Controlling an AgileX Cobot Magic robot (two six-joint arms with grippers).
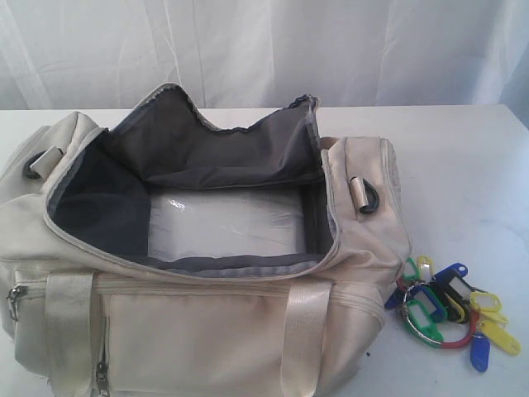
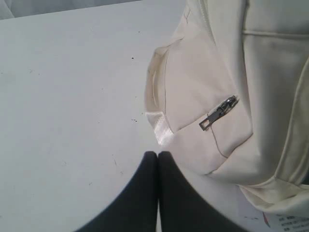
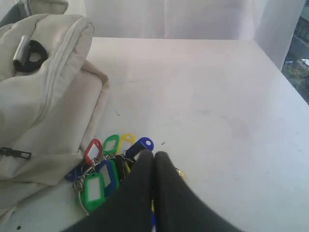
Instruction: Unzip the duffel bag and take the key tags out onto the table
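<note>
My left claw (image 2: 158,155) and right claw (image 3: 154,155) are pinched together; cream fabric duffel bag (image 1: 207,331) open, coloured plastic key tags (image 1: 446,306) toward the white table's (image 1: 463,165) right edge.

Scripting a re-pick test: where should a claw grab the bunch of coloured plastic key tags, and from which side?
Probably the thick red-and-green ring of the bunch of coloured plastic key tags, taken from above, on the white table side. The tags lie flat, fanned and loose; the cream fabric duffel bag crowds the other side.
</note>
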